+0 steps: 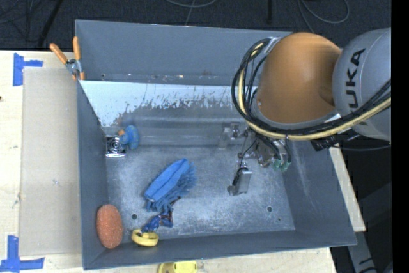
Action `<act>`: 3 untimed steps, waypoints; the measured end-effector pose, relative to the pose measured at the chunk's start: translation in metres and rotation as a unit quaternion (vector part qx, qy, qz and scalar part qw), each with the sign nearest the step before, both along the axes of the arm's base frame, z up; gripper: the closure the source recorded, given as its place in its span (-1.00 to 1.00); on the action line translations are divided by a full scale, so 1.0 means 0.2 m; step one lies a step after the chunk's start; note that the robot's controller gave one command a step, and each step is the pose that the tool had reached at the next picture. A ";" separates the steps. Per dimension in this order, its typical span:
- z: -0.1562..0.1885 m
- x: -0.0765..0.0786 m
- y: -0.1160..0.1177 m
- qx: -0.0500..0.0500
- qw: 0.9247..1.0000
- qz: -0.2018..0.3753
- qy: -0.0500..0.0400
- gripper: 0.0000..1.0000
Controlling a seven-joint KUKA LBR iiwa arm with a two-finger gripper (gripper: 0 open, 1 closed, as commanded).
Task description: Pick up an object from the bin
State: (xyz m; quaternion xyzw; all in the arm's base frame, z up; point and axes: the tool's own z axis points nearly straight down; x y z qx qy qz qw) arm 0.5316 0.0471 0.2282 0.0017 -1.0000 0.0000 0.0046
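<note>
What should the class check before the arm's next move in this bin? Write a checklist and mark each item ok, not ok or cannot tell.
1. Gripper is above a thing to pick: not ok. It stands over bare floor in the right half of the bin.
2. Nearest candidate is uncovered: ok. The blue cloth bundle lies mid-floor with nothing on top of it.
3. Gripper is clear of the bin's walls: ok.
4. Way to the bundle is free: ok. The orange oval and yellow piece lie off in the near left corner.
</note>
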 end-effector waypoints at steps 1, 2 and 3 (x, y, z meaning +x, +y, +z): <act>0.02 0.01 0.00 0.000 1.000 -0.001 -0.004 -1.00; -0.22 0.10 0.16 0.000 1.000 0.031 -0.008 -1.00; -0.40 -0.03 0.24 0.000 1.000 0.012 -0.004 -1.00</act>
